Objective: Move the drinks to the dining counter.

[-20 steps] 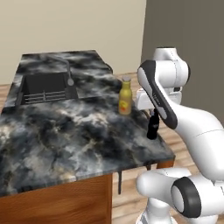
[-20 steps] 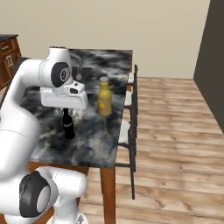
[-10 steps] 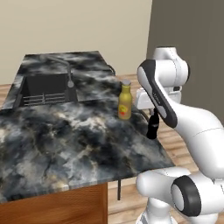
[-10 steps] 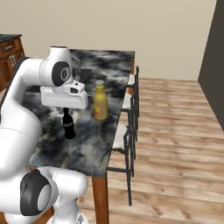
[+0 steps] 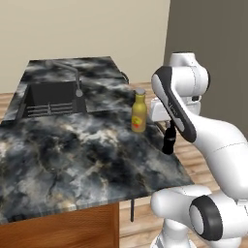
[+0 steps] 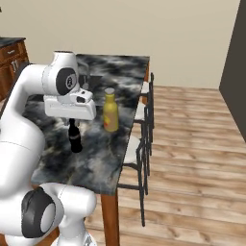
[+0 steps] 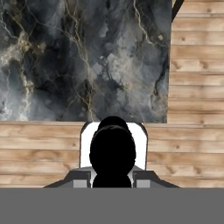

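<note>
In the left base view, the gripper [image 5: 169,127] is holding the small brown bottle [image 5: 168,141] by its neck, jaws squeezed tight around it, at the right middle of the picture. The bottle is hanging right at the right edge of the dining counter [image 5: 72,160]. I think the bottle needs to go further in over the stone before it is put down, and it should be kept standing straight. The yellow bottle [image 5: 139,111] is already standing on the counter, just to the upper left of the brown one, so the arm should be careful not to bump it. The dark sink [image 5: 51,97] with its faucet [image 5: 70,75] is sitting far off at the upper left.

In the right base view, the brown bottle [image 6: 74,137] is at the left middle, under the gripper [image 6: 72,122], and looks low over the stone. The yellow bottle [image 6: 110,110] is standing beside it, to the right. Dark stools [image 6: 141,144] are lined up along the counter's right side.

In the hand view, the bottle's dark top [image 7: 113,151] is at the bottom middle. The marbled top [image 7: 83,57] is lying in the upper part, and the wooden floor [image 7: 194,78] is showing at the right and below.
</note>
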